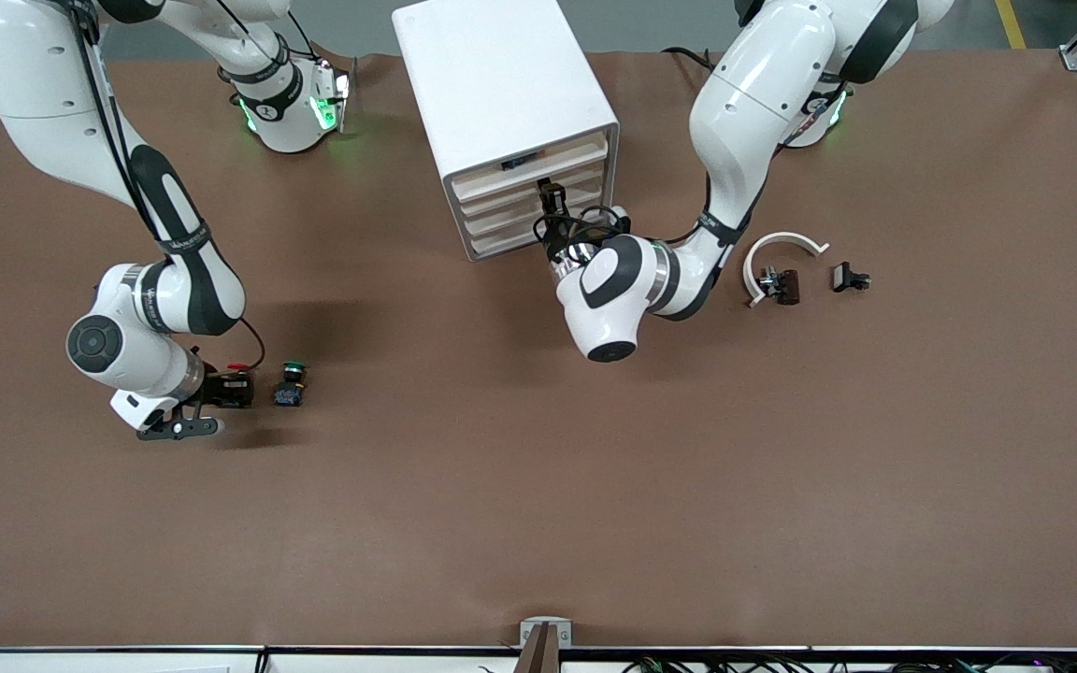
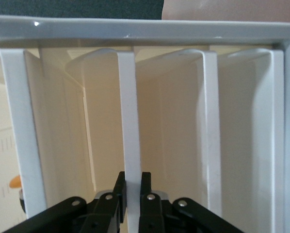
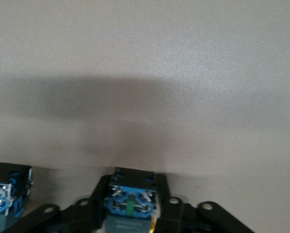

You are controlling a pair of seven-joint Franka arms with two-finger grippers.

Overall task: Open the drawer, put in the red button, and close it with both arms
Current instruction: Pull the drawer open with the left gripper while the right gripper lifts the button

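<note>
The red button (image 1: 237, 367) sits between the fingers of my right gripper (image 1: 236, 389), low at the table toward the right arm's end. In the right wrist view the right gripper (image 3: 131, 188) is shut on the button's blue-grey base block (image 3: 130, 203); the red cap is hidden there. My left gripper (image 1: 552, 200) is at the front of the white drawer cabinet (image 1: 501, 84). In the left wrist view the left gripper (image 2: 132, 183) is shut on a white drawer-front strip (image 2: 129, 121). The drawer fronts look about flush.
A green-capped button (image 1: 293, 381) stands right beside the red one; its blue base shows in the right wrist view (image 3: 7, 195). A white curved piece (image 1: 784, 245), a small dark part (image 1: 782, 286) and a black clip (image 1: 848, 278) lie toward the left arm's end. An orange bit (image 2: 14, 181) shows inside the cabinet.
</note>
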